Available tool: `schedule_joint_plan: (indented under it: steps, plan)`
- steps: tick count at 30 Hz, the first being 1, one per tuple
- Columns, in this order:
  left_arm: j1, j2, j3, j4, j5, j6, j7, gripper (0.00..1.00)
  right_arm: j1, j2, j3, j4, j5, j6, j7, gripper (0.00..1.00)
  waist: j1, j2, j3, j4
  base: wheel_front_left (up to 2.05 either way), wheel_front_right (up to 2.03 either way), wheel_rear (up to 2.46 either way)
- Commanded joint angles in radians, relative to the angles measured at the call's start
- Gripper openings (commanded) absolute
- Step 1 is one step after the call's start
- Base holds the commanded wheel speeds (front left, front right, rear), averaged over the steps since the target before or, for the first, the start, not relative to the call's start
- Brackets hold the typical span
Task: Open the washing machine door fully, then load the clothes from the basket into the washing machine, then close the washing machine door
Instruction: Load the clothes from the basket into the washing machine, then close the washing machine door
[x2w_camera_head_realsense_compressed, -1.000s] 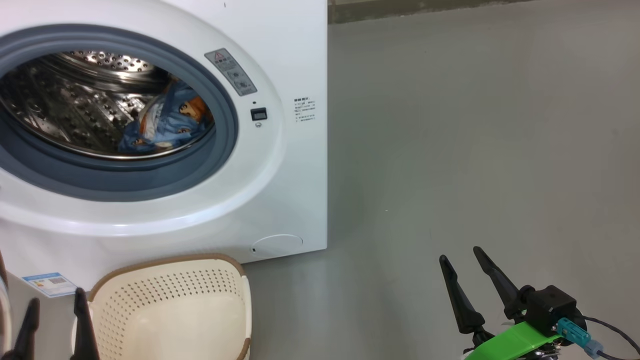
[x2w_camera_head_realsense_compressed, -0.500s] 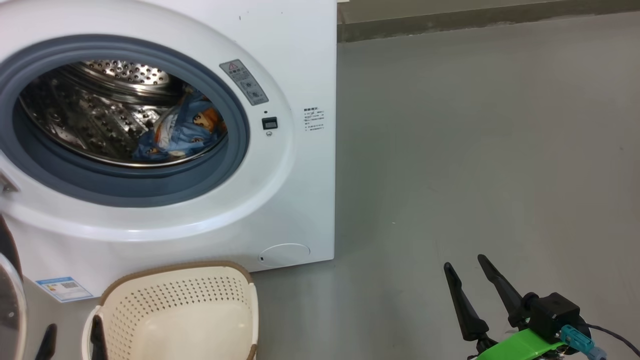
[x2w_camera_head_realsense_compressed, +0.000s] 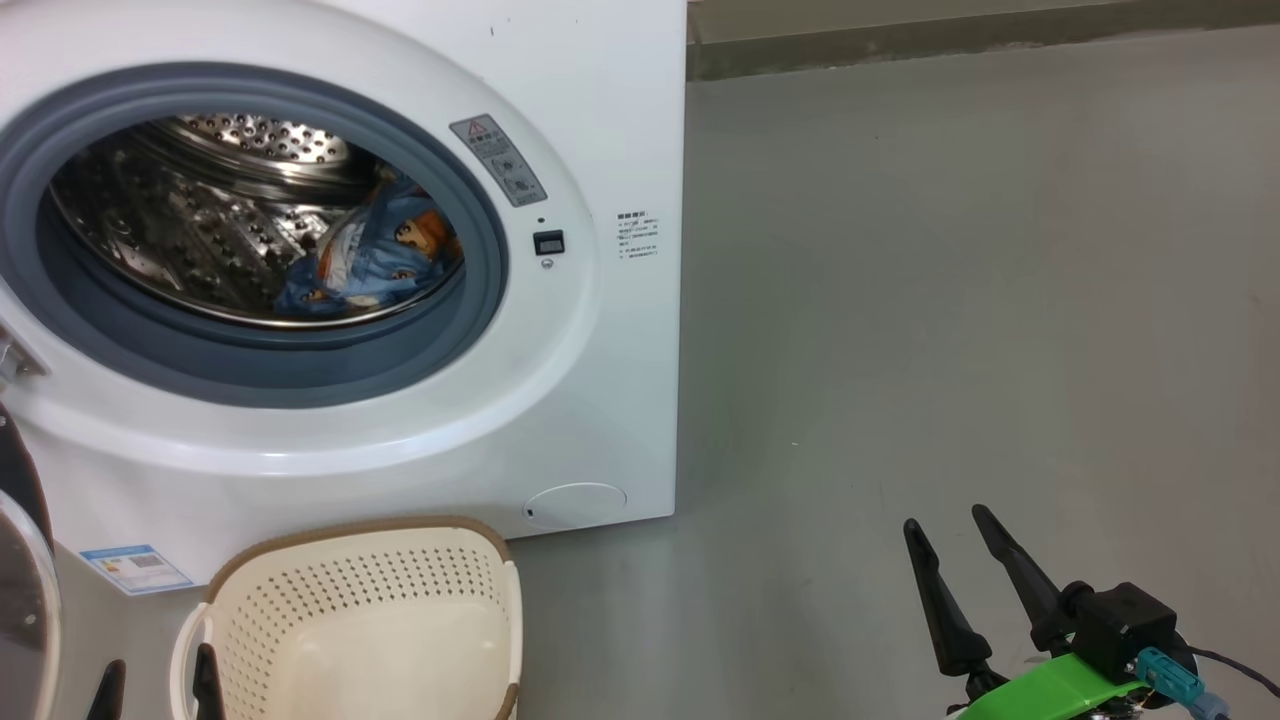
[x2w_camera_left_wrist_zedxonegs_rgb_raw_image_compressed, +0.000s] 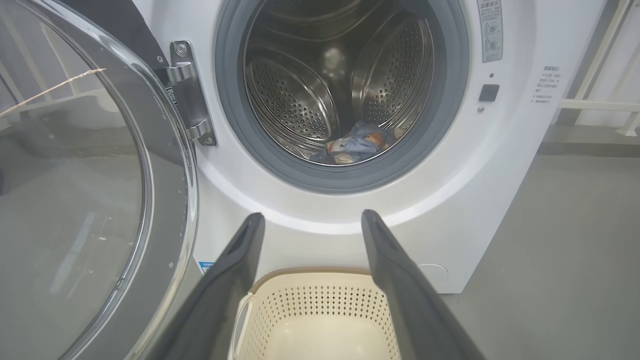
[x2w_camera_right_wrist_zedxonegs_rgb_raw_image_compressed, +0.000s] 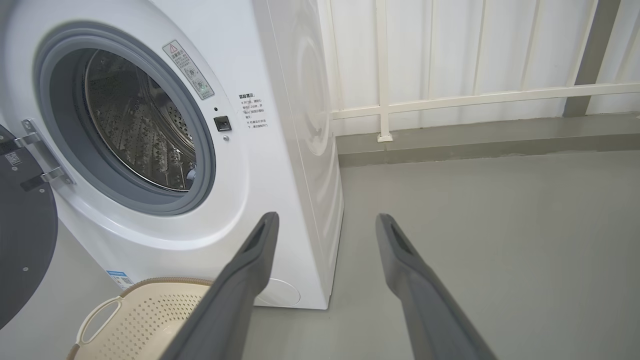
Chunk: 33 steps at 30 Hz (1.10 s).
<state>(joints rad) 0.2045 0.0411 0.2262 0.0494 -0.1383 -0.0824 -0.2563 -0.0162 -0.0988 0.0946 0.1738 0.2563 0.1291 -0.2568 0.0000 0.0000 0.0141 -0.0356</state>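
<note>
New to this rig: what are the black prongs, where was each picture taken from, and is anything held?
The prongs are the fingers of a two-armed robot's grippers. One picture looks down from its head; the other two look along each wrist's fingers. The left gripper and right gripper are open, holding nothing. On the floor stand a white washing machine, its door swung open, and a cream basket that looks empty. The clothes lie in the drum.

Soft, bright light is spread evenly. The washing machine (x2w_camera_head_realsense_compressed: 600, 400) front is nearly washed out at 11 o'clock of the head view, and a faint shadow is cast on the floor (x2w_camera_head_realsense_compressed: 730, 450) at its 3 o'clock side. Glints are scattered over the drum (x2w_camera_left_wrist_zedxonegs_rgb_raw_image_compressed: 295, 105); straight lines are bowed at the wrist views' edges.
</note>
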Motion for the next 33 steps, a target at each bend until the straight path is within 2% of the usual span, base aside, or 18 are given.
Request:
schedule_joint_plan:
  steps: [1, 33]
  plan:
    - [-0.023, 0.009, 0.027, -0.021, 0.004, 0.006, -0.006, 1.00, -0.006, -0.005, 0.019, -0.027, -0.008, 0.002, -0.005, 1.00, 0.0000, 0.0000, 0.004, 0.001, 0.00, 0.00, 0.00]
    - [-0.071, 0.009, 0.031, -0.010, 0.007, 0.031, -0.006, 1.00, -0.023, 0.010, 0.006, -0.026, -0.027, 0.002, -0.005, 1.00, 0.0000, 0.0000, 0.026, 0.009, 0.00, 0.00, 0.00]
